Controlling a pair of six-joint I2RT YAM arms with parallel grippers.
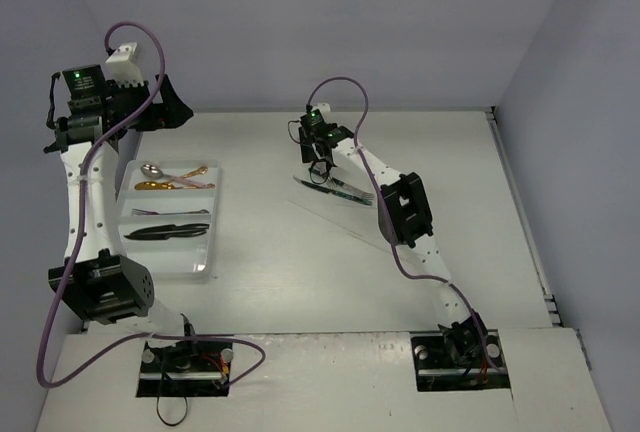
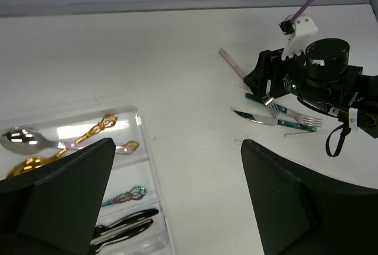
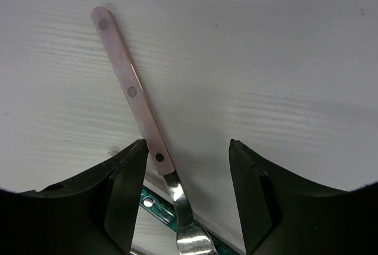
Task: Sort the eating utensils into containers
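No readable text, labels, brands or numbers in any view (three checked).

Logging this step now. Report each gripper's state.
Left gripper: open, holding nothing.
Right gripper: open, jaws on either side of the pink-handled utensil, not closed on it.

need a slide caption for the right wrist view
right gripper open, straddling a pink-handled utensil that crosses a green-handled one on the white table
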